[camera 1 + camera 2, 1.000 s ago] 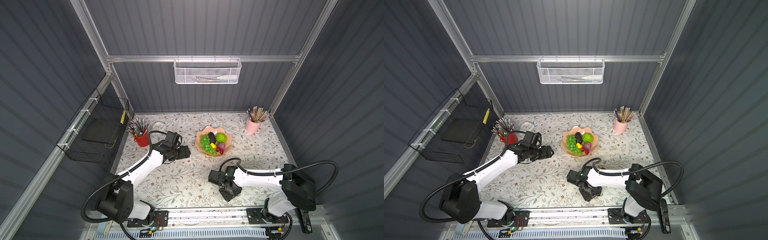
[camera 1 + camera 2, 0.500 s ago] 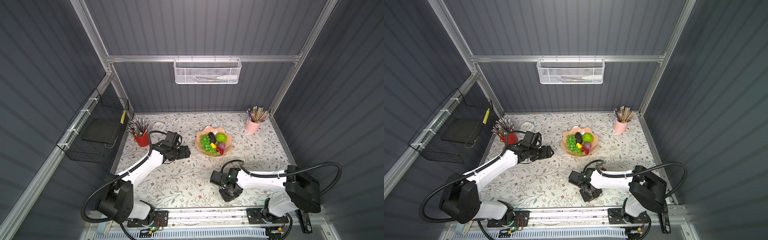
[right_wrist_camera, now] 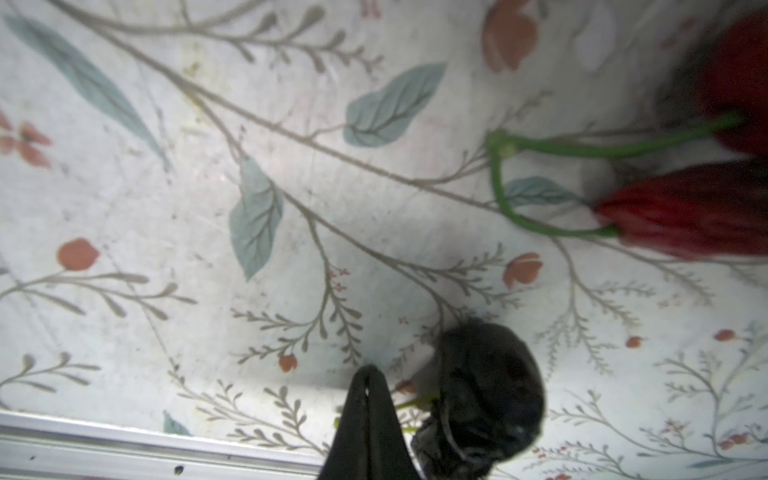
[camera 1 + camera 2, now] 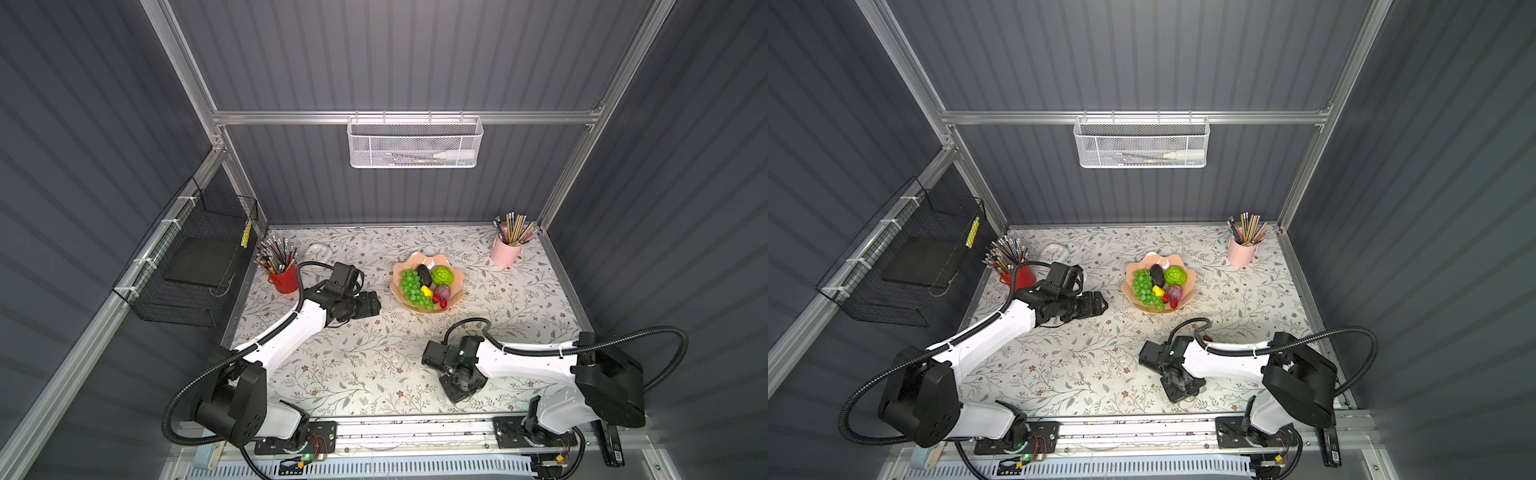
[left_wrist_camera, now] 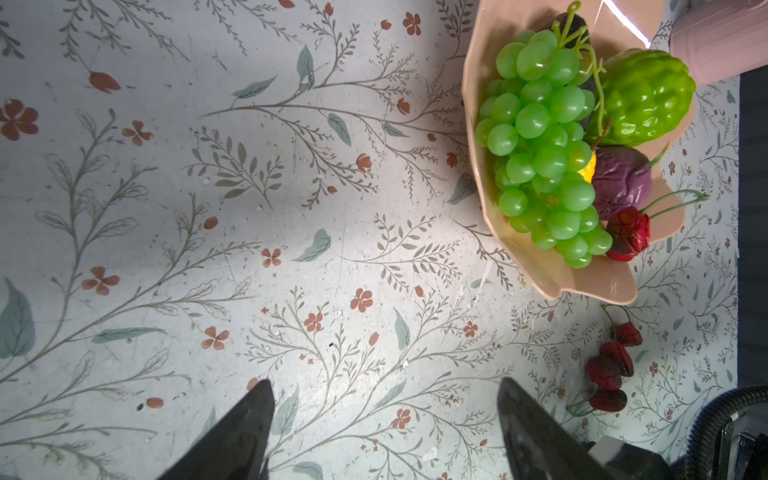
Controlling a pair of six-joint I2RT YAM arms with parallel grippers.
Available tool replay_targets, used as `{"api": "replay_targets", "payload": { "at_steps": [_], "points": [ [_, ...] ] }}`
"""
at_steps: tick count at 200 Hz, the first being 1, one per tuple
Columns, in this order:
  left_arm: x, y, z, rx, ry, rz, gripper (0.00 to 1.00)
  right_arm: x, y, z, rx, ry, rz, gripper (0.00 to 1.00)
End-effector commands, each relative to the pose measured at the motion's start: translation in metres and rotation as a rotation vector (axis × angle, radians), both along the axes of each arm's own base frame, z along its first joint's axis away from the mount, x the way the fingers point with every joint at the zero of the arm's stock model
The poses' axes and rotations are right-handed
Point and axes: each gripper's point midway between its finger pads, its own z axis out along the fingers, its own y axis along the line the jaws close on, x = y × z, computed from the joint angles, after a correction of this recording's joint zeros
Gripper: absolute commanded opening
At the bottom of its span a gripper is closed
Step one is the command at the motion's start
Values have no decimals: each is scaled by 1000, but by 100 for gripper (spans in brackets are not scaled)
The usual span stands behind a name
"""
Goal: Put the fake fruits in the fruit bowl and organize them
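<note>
Pickup seems underway: right claw [image 3: 368,382] pinched shut on dark wrinkled plastic cherries [image 3: 486,395] by their stem, left claw [image 5: 384,382] spread apart; next needs a gentle lift to the faceted salmon-pink bowl [image 5: 582,282].

Fruit bowl [image 5: 590,282]: one. In it: grape bunch [image 5: 540,145] one, avocado [image 4: 424,272] one, bumpy green ball [image 5: 644,95] one, purple fruit [image 5: 621,183] one, lemon [image 4: 427,291] one; cherry count there unclear. Loose cherries [image 5: 604,372] beside bowl: four. Right wrist view: red cherries [image 3: 681,212] two, dark cherries two. Pencil cups two: red pencil cup [image 4: 284,280], pink pencil cup [image 4: 505,253]. Wall baskets two: white mesh basket [image 4: 415,143], black wire basket [image 4: 187,266].
</note>
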Motion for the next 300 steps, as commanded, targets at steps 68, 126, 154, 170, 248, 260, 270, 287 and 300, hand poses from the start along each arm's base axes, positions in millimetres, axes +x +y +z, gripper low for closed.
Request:
{"api": "replay_targets", "payload": {
  "at_steps": [68, 126, 154, 170, 248, 260, 270, 287, 300],
  "points": [
    [5, -4, 3, -12, -6, -3, 84, -3, -19, 41, 88, -39, -195, 21],
    [8, -10, -4, -25, 4, -20, 84, -32, -41, 33, 186, -17, -405, 44],
    [9, -11, -6, -27, 7, -22, 84, -37, -35, 18, 216, 15, -397, 47],
    [9, -11, -7, -23, 12, -21, 84, -34, -31, 13, 221, 6, -394, 44],
    [10, -10, -4, -15, 13, -19, 84, -17, -35, -8, 238, -70, -494, 32],
    [10, -10, -3, -15, 13, -20, 84, -14, -37, -9, 223, -86, -496, 31],
    [10, -10, -4, -14, 16, -19, 84, -10, -37, -9, 225, -98, -498, 30],
    [11, -11, -3, -11, 16, -22, 84, -5, -37, -6, 232, -125, -505, 27],
    [11, -10, -2, -10, 14, -21, 84, -3, -39, -6, 237, -137, -514, 26]
  ]
}}
